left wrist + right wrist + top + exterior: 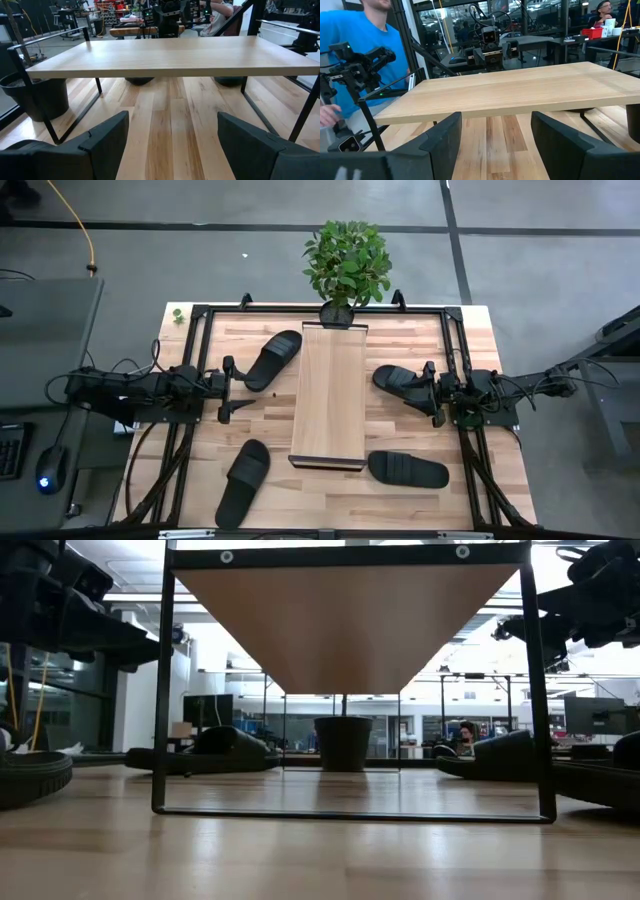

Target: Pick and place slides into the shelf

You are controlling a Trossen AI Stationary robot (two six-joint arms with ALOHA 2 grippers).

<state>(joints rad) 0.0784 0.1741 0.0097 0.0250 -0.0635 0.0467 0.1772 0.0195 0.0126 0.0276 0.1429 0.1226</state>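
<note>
The shelf, a long pale wood board on a dark metal frame, stands mid-table. Four black slides lie soles down on the tabletop: far left, near left, far right and near right. My left gripper is open, left of the shelf and facing its long side, between the two left slides. My right gripper is open, right of the shelf and facing the board. It hovers by the far-right slide's outer end without touching it.
A potted plant stands at the shelf's far end, its dark pot on the tabletop. A black frame runs along the table's far and side edges. A person in blue stands at the table's near side. Bare tabletop lies under the shelf.
</note>
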